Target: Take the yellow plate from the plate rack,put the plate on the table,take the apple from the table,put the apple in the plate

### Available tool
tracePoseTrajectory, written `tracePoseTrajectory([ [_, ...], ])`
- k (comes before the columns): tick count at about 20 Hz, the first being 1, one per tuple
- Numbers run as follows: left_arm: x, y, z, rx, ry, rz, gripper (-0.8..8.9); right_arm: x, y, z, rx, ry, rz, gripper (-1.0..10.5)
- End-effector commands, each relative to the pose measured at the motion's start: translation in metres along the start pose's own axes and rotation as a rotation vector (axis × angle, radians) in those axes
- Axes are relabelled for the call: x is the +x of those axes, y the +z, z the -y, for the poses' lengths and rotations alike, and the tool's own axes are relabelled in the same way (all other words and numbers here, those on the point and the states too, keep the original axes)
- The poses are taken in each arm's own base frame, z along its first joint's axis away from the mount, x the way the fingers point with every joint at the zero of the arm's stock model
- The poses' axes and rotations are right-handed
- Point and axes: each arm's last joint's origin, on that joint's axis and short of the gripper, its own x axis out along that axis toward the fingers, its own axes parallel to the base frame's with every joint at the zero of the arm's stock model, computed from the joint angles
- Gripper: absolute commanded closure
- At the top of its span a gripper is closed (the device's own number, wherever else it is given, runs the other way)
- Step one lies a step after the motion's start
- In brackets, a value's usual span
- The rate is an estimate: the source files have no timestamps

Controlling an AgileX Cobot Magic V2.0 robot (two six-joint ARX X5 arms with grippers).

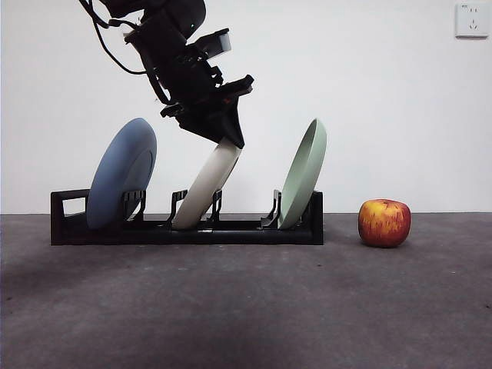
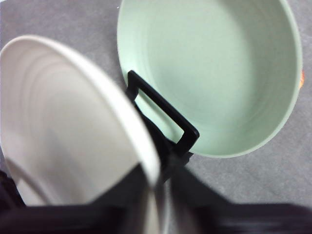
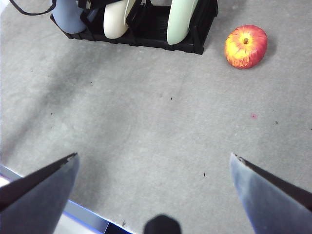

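Note:
The cream yellow plate (image 1: 204,188) leans in the middle slot of the black plate rack (image 1: 184,231), its foot still in the rack. My left gripper (image 1: 227,138) comes down from the upper left and is shut on the plate's top rim. In the left wrist view the jaws straddle the plate (image 2: 63,126) edge, with a rack divider (image 2: 165,117) just beyond. The red and yellow apple (image 1: 384,223) sits on the table (image 1: 246,307) to the right of the rack. My right gripper (image 3: 153,165) hangs open over bare table, far from the apple (image 3: 245,46).
A blue plate (image 1: 121,173) stands in the rack's left slot and a pale green plate (image 1: 304,173) in the right slot, close to the yellow one. The green plate (image 2: 209,73) fills the upper right of the left wrist view. A wall socket (image 1: 471,19) is at the top right.

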Motion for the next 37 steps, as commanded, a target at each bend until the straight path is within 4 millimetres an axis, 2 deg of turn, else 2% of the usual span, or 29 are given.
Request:
tracePoseTrajectory([
  [1,0.004,-0.002,-0.001,-0.034,-0.006,-0.010,8.22,-0.001,0.001,-0.001,-0.010,0.003,0.007,4.1],
  [8,0.002,-0.003,0.000,-0.068,-0.047,-0.021,8.22,-0.001,0.001,-0.001,-0.010,0.003,0.007,4.1],
  [12,-0.012,0.003,-0.005,-0.148,-0.146,0.022,8.21,-0.001,0.001,-0.001,-0.010,0.002,0.007,4.1],
  [16,-0.046,0.017,-0.006,-0.137,-0.147,0.096,8.22,-0.001,0.001,-0.001,-0.010,0.002,0.007,4.1],
  [21,-0.111,0.034,0.007,-0.104,-0.239,0.197,8.21,-0.001,0.001,-0.001,-0.010,0.003,0.007,4.1],
  [23,-0.144,0.035,0.021,-0.038,-0.240,0.203,8.21,-0.001,0.001,-0.001,-0.011,0.003,0.007,4.1],
  [26,-0.196,0.027,0.051,0.100,-0.190,0.169,8.21,-0.001,0.001,-0.001,-0.012,0.002,0.010,4.1],
  [29,-0.230,0.012,0.082,0.203,-0.130,0.074,8.21,-0.001,0.001,-0.001,-0.014,0.002,0.013,4.1],
  [32,-0.236,-0.004,0.117,0.336,-0.023,-0.096,8.19,-0.001,0.002,0.000,-0.015,0.002,0.016,4.1],
  [35,-0.225,-0.016,0.151,0.448,0.032,-0.218,8.19,-0.001,0.003,0.000,-0.020,0.001,0.027,4.1],
  [37,-0.211,-0.027,0.174,0.514,0.053,-0.258,8.19,-0.001,0.003,0.000,-0.023,0.001,0.031,4.1],
])
